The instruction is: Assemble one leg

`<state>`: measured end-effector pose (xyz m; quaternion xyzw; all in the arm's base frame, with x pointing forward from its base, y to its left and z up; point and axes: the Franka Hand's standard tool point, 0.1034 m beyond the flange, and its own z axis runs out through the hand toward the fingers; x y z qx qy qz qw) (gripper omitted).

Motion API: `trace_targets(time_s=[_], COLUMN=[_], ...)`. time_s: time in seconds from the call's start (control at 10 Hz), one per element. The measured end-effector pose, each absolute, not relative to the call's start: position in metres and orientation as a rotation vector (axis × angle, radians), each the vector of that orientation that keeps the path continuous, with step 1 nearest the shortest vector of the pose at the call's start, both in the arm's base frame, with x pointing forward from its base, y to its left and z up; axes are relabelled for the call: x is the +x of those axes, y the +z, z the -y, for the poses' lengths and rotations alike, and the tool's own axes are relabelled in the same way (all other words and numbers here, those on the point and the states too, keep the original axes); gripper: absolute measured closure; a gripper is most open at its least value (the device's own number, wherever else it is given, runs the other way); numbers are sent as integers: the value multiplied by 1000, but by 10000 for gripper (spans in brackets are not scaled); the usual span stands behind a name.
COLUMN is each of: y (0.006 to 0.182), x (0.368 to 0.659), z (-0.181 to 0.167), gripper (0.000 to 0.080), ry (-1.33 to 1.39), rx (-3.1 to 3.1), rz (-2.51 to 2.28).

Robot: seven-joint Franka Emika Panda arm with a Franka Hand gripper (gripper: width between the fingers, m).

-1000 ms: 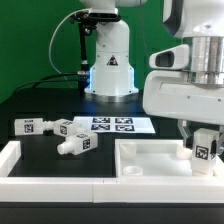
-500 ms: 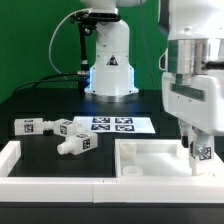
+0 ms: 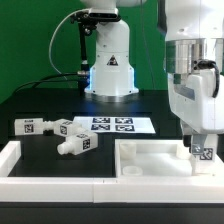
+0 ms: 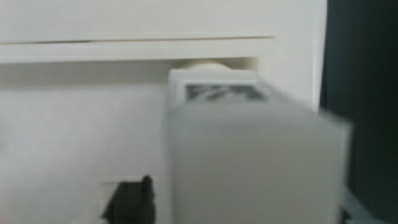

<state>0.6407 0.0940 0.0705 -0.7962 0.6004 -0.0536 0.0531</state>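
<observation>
Leg upright in the gripper, over the slab's corner.
The gripper (image 3: 203, 146) is opening around the leg (image 3: 204, 156), which stands upright directly beneath the fingers at 6 o'clock, tag facing the camera, on the large white slab (image 3: 150, 157). Three look-alike blocks (image 3: 58, 131) lie close together at 9 o'clock, beside the marker board (image 3: 112, 124).

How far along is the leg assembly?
Done: one leg is picked and stands upright at the slab's near corner, on the exterior view's right. In hand: the tool is letting go of it there. Left: seating can't be confirmed; three spare legs lie loose.
</observation>
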Motion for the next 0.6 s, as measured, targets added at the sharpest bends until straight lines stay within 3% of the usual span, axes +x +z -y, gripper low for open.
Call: trace_targets(time_s=[0.1,0.4,0.6], y=[77,86,85], x=[646,644,645], z=[-96,-118,-112], gripper=[196,160,151], ry=[-182,-240,-254], rx=[-2602,-2744,-2839], rz=[-1553,-1222,-1032])
